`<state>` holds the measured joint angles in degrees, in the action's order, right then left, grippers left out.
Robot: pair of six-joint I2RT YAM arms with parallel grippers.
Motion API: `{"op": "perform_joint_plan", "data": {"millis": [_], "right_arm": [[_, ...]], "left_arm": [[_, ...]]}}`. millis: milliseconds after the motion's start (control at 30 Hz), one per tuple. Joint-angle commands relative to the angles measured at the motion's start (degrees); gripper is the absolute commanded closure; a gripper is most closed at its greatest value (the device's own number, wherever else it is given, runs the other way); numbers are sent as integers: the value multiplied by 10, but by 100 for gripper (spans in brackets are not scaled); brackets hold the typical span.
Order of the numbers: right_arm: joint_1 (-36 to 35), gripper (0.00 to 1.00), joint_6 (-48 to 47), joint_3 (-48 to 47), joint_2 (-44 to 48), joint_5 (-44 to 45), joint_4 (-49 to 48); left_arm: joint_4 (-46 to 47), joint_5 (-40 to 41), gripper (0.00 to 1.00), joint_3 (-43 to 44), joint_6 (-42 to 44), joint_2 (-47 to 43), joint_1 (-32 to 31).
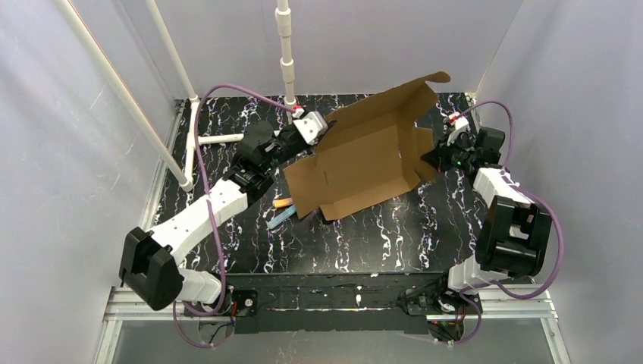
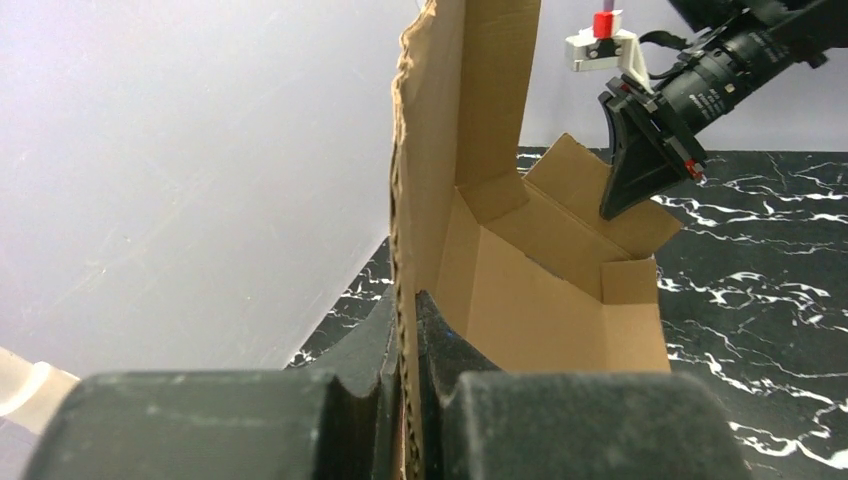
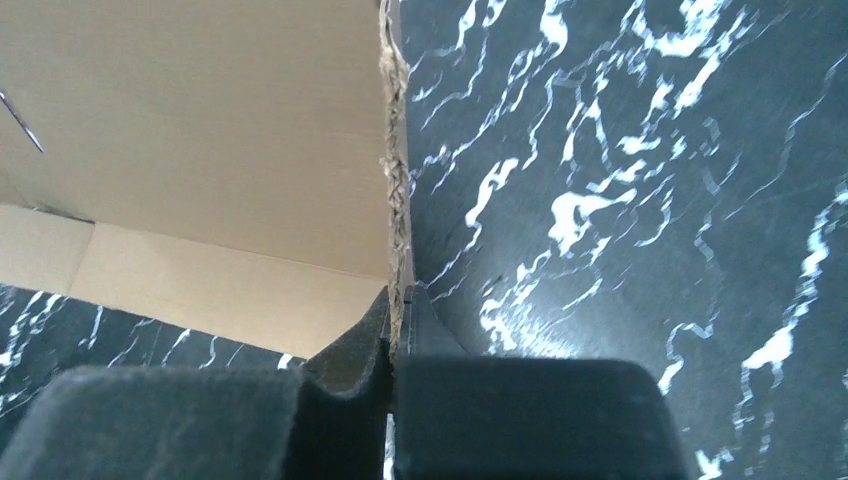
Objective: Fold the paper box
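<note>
paper box (image 1: 364, 163): brown cardboard, partly folded, panels + flaps at angles. Sits tilted on black marble table (image 1: 394, 243), spanning betw both arms. One flap sticks up at box's far end.

left gripper (image 2: 408, 312) at box's left edge: jaws narrow, clamped on an upright cardboard wall, raw edge sandwiched betw the pads.

right gripper (image 3: 398, 300) at box's right edge: same pinch, jaws closed down on a thin cardboard edge.

By box's near-left corner: orange marker (image 1: 282, 202) + blue marker (image 1: 279, 218) flat on table, just beside box; contact w/ box can't tell.

White pipe (image 1: 286, 53) stands behind box.
</note>
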<state>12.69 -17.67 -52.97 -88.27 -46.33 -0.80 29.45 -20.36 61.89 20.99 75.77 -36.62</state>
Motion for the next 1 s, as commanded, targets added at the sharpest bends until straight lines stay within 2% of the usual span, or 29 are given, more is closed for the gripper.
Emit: {"op": "perform_joint_plan", "data": {"millis": [0, 167, 267, 633, 967], "right_arm": [[-14, 99, 33, 17, 36, 22, -160], [-13, 99, -7, 46, 30, 73, -231], [-10, 99, -10, 70, 25, 65, -260], [19, 99, -34, 106, 48, 37, -233], [21, 97, -54, 132, 67, 21, -205]], "left_arm": [[48, -3, 100, 47, 12, 36, -5], [67, -19, 100, 33, 12, 50, -5], [74, -39, 100, 23, 2, 47, -5], [74, -120, 100, -11, -57, -1, -15], [75, -116, 100, -53, -93, -44, -38]]}}
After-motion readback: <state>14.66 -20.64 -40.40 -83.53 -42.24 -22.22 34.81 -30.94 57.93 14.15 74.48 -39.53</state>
